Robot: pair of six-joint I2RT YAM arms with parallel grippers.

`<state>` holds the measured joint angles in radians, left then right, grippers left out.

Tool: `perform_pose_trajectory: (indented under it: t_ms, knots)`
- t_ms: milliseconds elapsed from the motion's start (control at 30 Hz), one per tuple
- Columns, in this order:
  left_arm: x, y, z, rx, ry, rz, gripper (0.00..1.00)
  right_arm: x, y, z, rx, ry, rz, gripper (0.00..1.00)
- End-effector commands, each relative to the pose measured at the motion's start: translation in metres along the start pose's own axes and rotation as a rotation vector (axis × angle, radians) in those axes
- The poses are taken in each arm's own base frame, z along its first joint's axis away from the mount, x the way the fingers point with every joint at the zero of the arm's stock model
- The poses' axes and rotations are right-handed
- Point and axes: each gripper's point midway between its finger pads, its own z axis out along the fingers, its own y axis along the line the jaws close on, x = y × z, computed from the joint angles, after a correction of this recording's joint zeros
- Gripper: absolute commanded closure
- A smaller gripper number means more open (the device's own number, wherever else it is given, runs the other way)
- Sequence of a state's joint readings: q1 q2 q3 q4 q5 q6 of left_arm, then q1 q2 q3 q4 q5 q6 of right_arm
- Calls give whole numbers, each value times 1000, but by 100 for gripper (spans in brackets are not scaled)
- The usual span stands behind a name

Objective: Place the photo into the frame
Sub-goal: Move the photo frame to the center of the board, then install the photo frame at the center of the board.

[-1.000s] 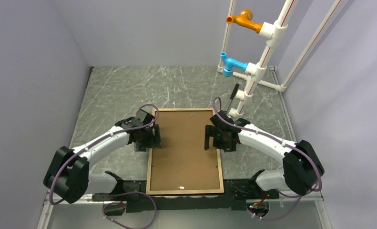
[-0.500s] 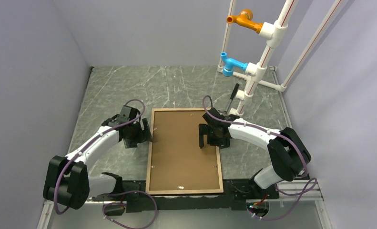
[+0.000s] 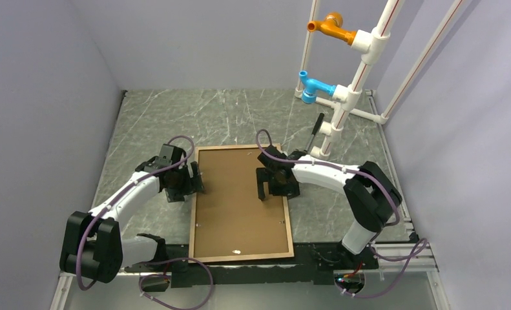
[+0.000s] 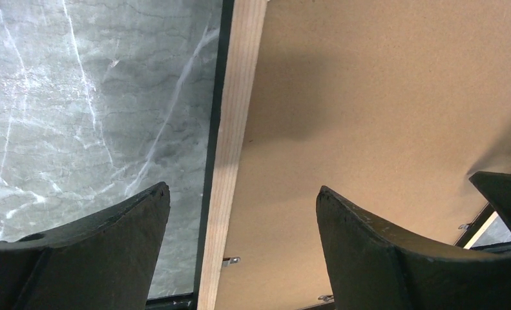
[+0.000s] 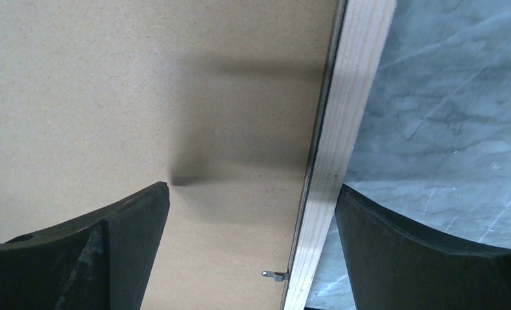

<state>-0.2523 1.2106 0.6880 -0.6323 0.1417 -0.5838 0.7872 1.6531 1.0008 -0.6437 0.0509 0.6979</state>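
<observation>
risk is the frame (image 4: 230,161) twisting. left gripper (image 4: 243,190) and right gripper (image 5: 252,187) are both spread wide, straddling its side rails, so uneven closing could skew it.

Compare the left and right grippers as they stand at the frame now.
The left gripper straddles the left rail of the frame; the right gripper straddles its right rail. The shadow on the backing board meets the right gripper's fingertip but lies apart from the left gripper's, so the right is probably lower. Both are open, gripping nothing, one finger over the board and one over the table.
</observation>
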Motion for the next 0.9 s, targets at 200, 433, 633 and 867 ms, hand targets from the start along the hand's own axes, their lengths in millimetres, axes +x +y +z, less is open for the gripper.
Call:
perform_pose_trajectory:
  t_ms: [200, 433, 633, 867]
  knots:
    - [-6, 6, -4, -28, -28, 38, 13, -67, 10, -8, 104, -105, -28, 1]
    - [-5, 9, -1, -33, -23, 38, 14, -100, -6, -1, 108, -110, 4, 1]
    - [-4, 9, 1, -32, -20, 40, 14, -127, -7, 8, 41, -114, 18, 2]
    - [2, 16, 5, -54, -7, 42, 14, -142, -3, 24, -6, -86, 51, 10]
